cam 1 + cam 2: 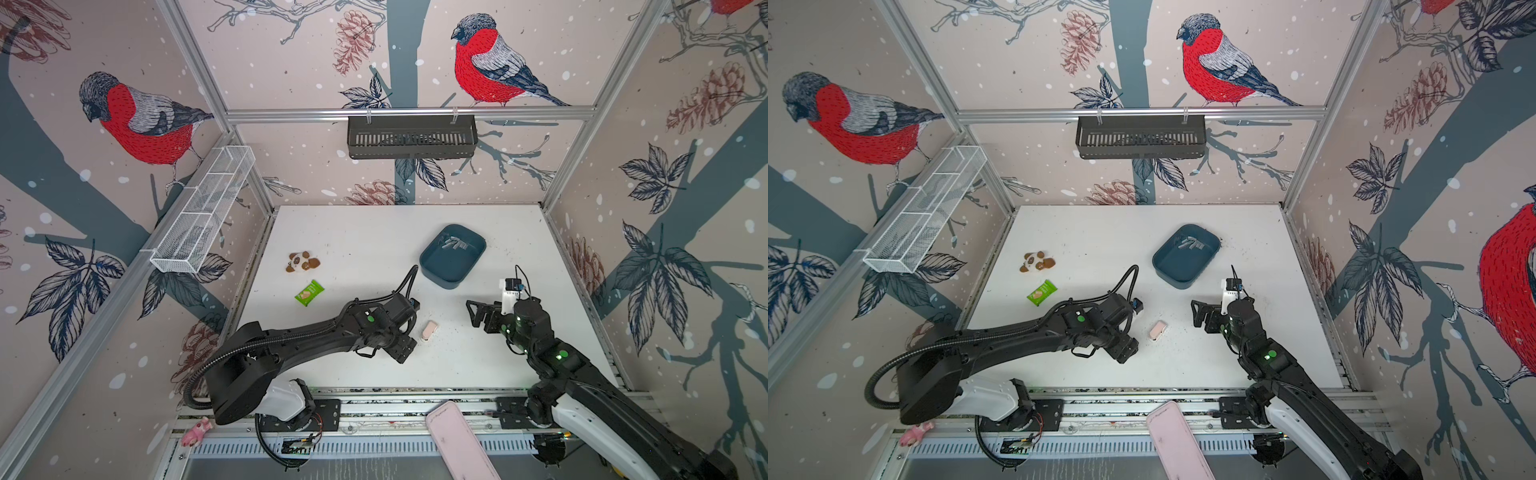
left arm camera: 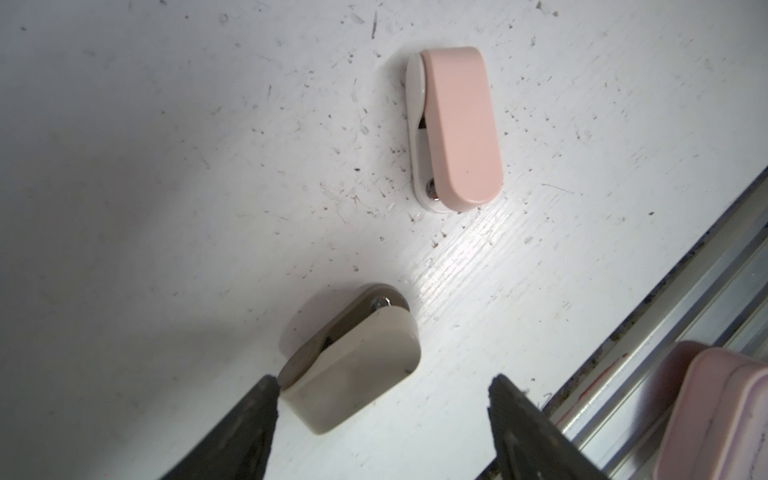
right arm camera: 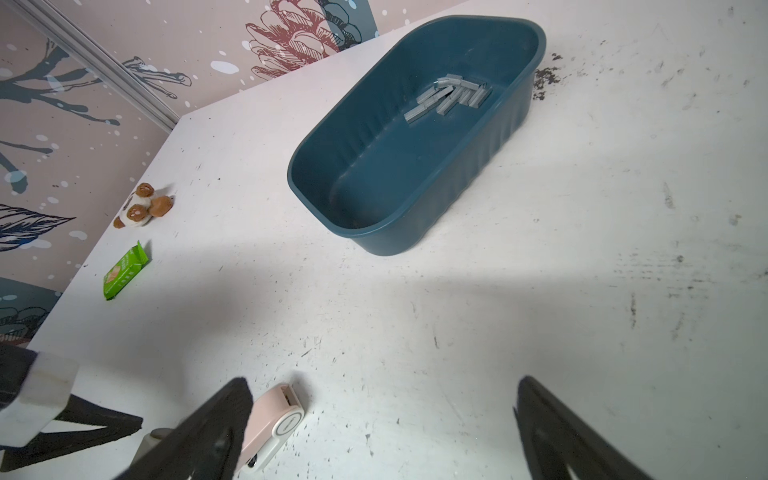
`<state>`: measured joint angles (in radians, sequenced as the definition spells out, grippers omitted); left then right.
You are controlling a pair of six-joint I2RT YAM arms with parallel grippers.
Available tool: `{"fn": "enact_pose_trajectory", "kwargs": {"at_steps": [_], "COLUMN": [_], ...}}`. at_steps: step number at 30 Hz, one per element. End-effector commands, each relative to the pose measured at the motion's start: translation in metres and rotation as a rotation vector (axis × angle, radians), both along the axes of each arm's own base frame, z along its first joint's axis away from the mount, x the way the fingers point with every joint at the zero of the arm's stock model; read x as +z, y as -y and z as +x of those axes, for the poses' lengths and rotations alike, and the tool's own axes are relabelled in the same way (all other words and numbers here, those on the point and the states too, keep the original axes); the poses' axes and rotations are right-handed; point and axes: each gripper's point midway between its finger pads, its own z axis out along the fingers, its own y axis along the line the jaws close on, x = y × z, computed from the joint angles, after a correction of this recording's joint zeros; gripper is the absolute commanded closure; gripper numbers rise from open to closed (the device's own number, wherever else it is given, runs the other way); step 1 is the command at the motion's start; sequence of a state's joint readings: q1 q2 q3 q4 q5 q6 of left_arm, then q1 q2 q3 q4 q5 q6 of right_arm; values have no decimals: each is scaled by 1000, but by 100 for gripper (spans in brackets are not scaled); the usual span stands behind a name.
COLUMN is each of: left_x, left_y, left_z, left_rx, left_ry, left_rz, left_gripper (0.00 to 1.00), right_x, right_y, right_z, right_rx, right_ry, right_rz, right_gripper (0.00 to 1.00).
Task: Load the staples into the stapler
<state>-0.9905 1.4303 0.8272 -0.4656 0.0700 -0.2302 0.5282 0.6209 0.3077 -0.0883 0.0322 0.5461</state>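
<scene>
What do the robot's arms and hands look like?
The left arm and right arm are black with white base segments and green lights. A ribbed black hose runs along the left one. The left hand and right hand have black pointed fingers.

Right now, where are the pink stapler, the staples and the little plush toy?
pink stapler [image 2: 461, 124]: left wrist view, on its pink top cover.
staples [image 3: 451, 99]: right wrist view, middle of the grey pile.
plush toy [image 1: 299, 262]: in a top view, on its white face.
</scene>
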Motion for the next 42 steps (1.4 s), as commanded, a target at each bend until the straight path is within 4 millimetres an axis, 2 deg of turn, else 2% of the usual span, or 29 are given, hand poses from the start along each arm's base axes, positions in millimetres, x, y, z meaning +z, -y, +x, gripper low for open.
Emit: {"fn": "enact_pose_trajectory", "kwargs": {"at_steps": [1, 8, 24, 32, 36, 38, 42], "left_x": [2, -7, -7, -17, -19, -20, -20], "left_y": [12, 15, 9, -4, -7, -7, -8], "left_z": [0, -9, -23, -2, 1, 0, -5], "left_rx": [-84, -159, -120, -29, -15, -14, -14], "left_ry": [21, -8, -46, 29, 31, 23, -2], "left_rz": [-14, 6, 12, 134, 163, 165, 159], "left_gripper": [19, 23, 29, 30, 31, 33, 47], "right_x": [3, -1, -8, -10, -10, -11, -11], "right_y": [-2, 0, -4, -4, -3, -3, -3], "right_z": [0, -1, -4, -5, -5, -5, -4], "right_rx": [8, 1, 4, -1, -2, -3, -4], "right_ry": [18, 8, -1, 0, 3, 2, 4], "right_rz": [8, -5, 9, 11, 6, 3, 1], "right_gripper": [0, 0, 0, 0, 0, 0, 0]}}
